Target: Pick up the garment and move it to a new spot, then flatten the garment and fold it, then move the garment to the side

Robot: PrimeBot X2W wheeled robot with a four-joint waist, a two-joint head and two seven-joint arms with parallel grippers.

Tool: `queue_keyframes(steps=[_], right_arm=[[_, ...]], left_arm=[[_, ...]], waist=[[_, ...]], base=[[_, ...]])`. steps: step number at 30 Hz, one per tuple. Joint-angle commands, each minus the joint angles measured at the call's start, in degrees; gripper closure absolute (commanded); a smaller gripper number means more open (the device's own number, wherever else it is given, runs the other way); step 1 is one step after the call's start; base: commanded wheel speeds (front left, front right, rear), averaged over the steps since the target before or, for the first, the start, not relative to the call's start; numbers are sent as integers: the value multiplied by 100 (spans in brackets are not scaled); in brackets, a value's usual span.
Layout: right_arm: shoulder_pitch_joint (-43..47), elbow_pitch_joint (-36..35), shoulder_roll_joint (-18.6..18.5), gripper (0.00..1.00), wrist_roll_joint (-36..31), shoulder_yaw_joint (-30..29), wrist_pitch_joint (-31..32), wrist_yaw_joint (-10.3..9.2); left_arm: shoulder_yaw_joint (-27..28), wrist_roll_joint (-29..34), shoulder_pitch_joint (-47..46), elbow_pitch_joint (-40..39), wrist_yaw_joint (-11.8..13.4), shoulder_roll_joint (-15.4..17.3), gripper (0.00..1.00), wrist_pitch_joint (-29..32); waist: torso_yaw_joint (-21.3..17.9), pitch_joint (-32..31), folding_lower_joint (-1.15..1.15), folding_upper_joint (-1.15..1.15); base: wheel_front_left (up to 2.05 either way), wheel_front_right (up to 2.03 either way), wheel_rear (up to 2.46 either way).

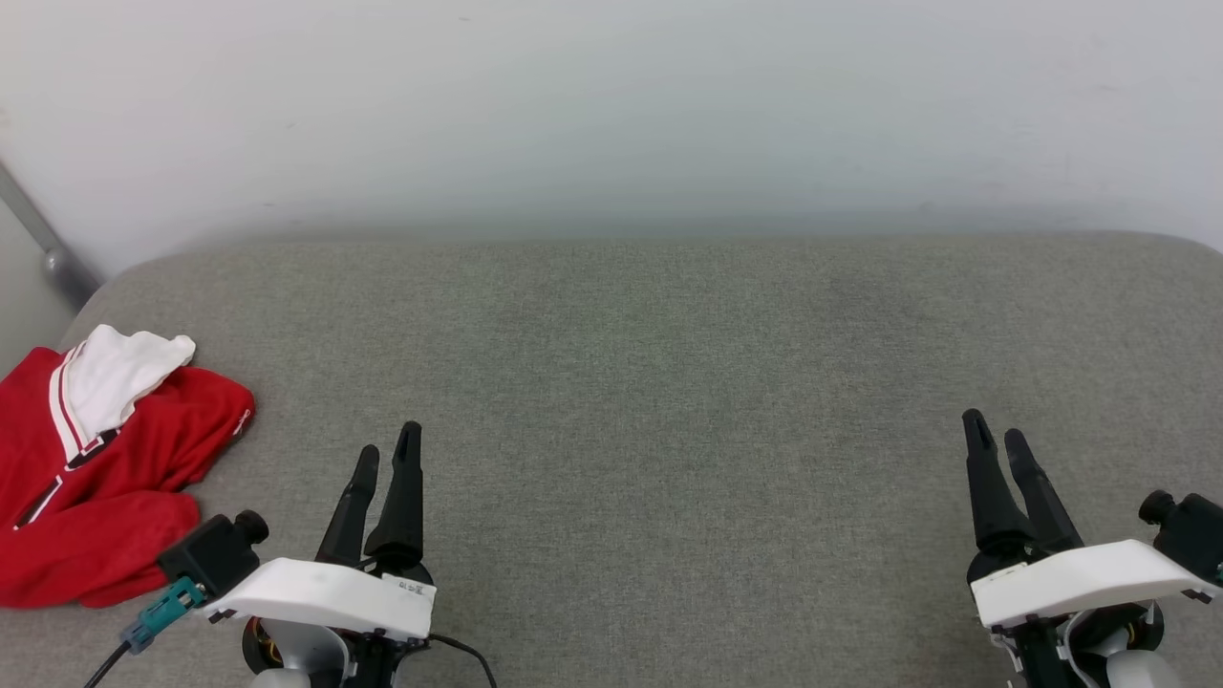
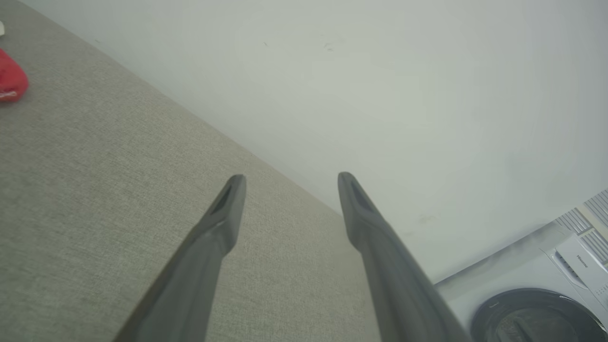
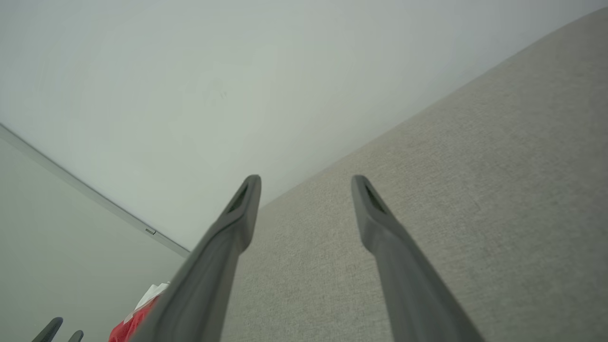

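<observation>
From the head view, a crumpled red jersey-style garment [image 1: 105, 478] with a white sleeve and red-and-white striped trim lies bunched at the far left edge of the grey fabric-covered bench [image 1: 669, 382], which backs onto a plain white wall [image 1: 611, 115]. The left end effector [image 1: 389, 438] sits at the lower left, its two long dark fingers parted and empty, just right of the garment and not touching it. The right end effector [image 1: 993, 423] sits at the lower right, well apart from the garment, its fingers also spread with nothing between them. In the left wrist view, the left end effector [image 2: 290, 175] stands wide open over the bench [image 2: 95, 190] where it meets the wall; a small red fold of the garment [image 2: 12, 80] shows at the upper left edge, and a white front-loading washing machine [image 2: 536, 294] (dark round door) fills the lower right corner. In the right wrist view, the right end effector [image 3: 306, 176] is likewise wide open and empty above the bench [image 3: 475, 190], and a red-and-white bit of the garment [image 3: 133, 320] peeks out beside its finger at the bottom left, near the tips of the left end effector [image 3: 66, 327].
</observation>
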Motion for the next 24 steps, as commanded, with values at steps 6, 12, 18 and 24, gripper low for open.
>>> queue_keyframes(steps=[6, 12, 18, 24], right_arm=[[-59, -38, -26, 0, -625, 98, -81, 10], [-49, -60, -32, 0, -1128, 80, -75, 11], [-31, -97, -25, 0, -1592, 46, -83, 11], [10, -146, -13, 0, -1957, 43, -118, 11]], left_arm=[[-49, 577, -12, -65, -2, 19, 0, -133], [-76, 1102, -28, -42, -2, 19, 0, -234], [-96, 1550, -58, -2, 6, 19, 0, -329], [-118, 1935, -51, 33, 9, 18, 0, -422]], waist=[[10, -17, 0, 0], [22, -24, 0, 0], [16, -32, 0, 0], [0, -42, 0, 0]], base=[[0, 0, 0], [0, 0, 0], [0, 0, 0], [0, 0, 0]])
